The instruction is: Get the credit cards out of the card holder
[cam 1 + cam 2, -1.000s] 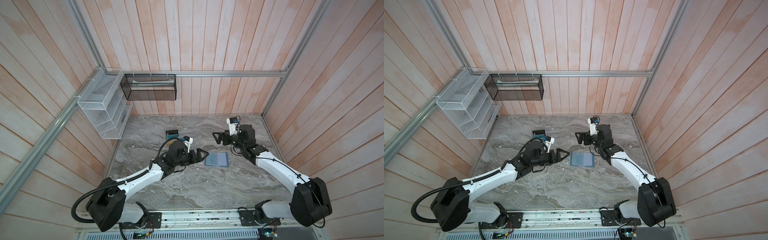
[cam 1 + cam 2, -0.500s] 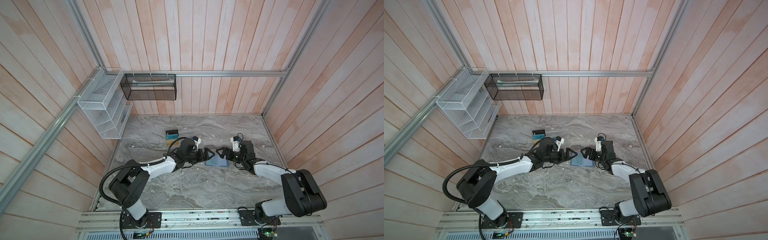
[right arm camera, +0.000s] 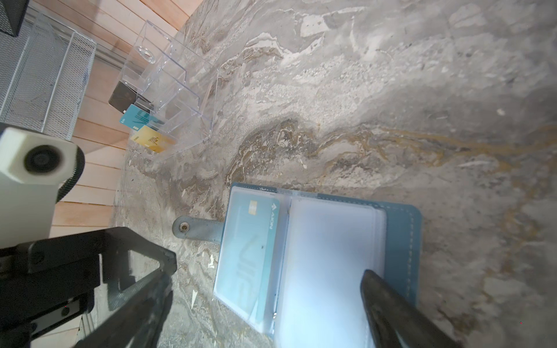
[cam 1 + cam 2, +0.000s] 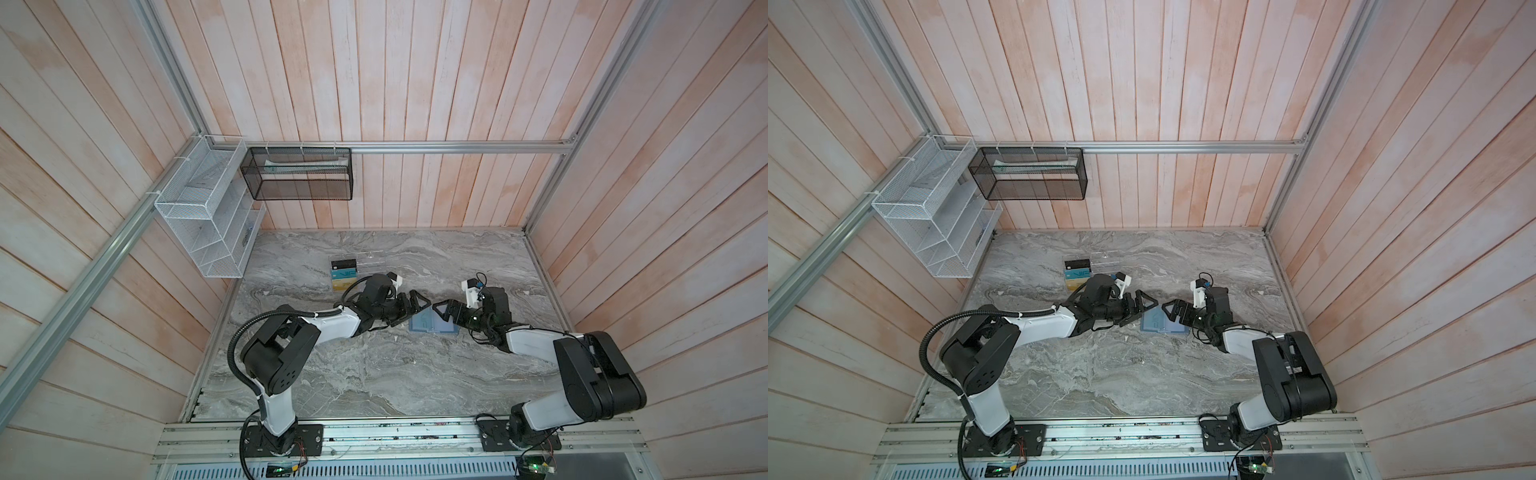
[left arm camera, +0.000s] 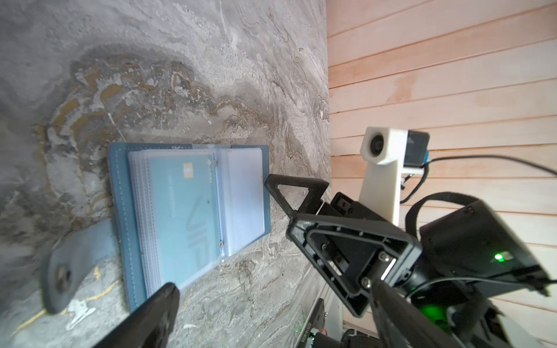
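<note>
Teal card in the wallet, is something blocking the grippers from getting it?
Only its clear sleeve: the teal card sits tucked inside it in the open card holder. Nothing else lies between it and the open left gripper or right gripper, one at either side of the holder.

Card holder lies open at the centre of the table in both top views. One card sits in its left half. Left gripper is at its upper-left corner, right gripper over its upper edge. Rack stands behind, toward upper left, with three cards in its left end.
</note>
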Controlling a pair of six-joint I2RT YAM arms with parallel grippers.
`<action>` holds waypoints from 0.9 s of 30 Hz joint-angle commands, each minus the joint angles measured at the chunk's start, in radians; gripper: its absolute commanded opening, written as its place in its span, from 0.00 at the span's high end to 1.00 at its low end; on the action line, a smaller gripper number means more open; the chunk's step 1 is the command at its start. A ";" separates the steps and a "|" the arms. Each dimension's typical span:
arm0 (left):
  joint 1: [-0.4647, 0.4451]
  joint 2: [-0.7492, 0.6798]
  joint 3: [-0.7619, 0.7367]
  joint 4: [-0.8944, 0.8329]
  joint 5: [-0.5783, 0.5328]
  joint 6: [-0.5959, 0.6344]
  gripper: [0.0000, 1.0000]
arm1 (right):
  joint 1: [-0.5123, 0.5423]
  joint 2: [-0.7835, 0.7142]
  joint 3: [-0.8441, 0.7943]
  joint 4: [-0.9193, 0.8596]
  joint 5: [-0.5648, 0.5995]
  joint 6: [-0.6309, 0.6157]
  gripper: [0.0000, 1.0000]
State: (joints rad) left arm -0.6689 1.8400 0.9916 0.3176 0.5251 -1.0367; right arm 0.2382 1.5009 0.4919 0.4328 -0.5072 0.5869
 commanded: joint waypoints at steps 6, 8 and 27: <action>0.017 0.075 0.015 0.121 0.067 -0.092 0.00 | -0.012 0.039 -0.051 0.069 -0.041 0.015 0.02; 0.018 0.090 0.019 0.125 0.073 -0.099 0.00 | -0.016 0.041 -0.056 0.069 -0.041 0.013 0.02; 0.031 0.161 0.042 0.139 0.082 -0.120 0.00 | -0.026 0.065 -0.069 0.097 -0.059 0.011 0.02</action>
State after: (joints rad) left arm -0.6430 1.9759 1.0077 0.4149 0.5835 -1.1461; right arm 0.2188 1.5394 0.4400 0.5552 -0.5571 0.5991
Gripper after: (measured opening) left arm 0.999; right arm 0.983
